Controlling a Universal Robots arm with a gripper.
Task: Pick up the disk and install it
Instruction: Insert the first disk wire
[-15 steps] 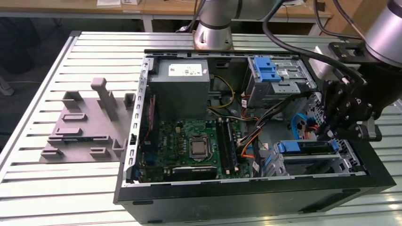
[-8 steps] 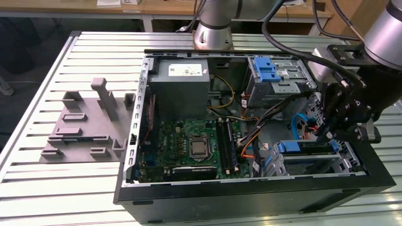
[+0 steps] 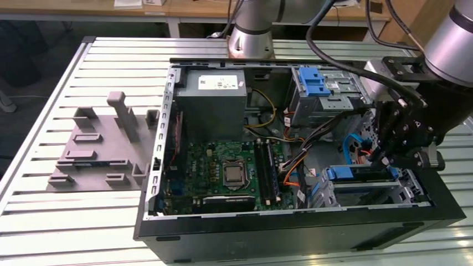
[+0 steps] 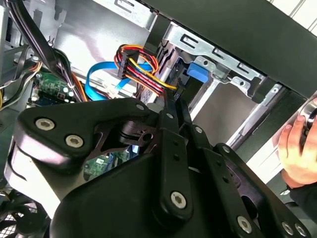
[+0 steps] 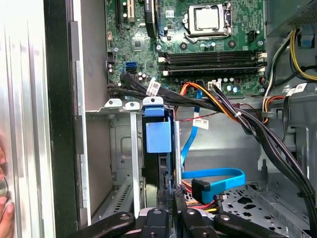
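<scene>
so the gripper (image 3: 382,160) is pinched shut on the disk (image 3: 360,173), which sits edge-up in the case's (image 3: 296,230) drive bay

power supply sticker (image 3: 220,83): white, print too small for me to read
cable tags (image 5: 154,88): white, unreadable from my wrist
motherboard (image 5: 198,44): markings illegible

The exterior view looks down from above at the whole open computer case (image 3: 296,221) on the slatted table (image 3: 44,221). Both wrist views ride close inside it, one facing the motherboard (image 5: 208,44), and share the drive cage (image 4: 218,59) and blue cable (image 5: 213,174).
</scene>
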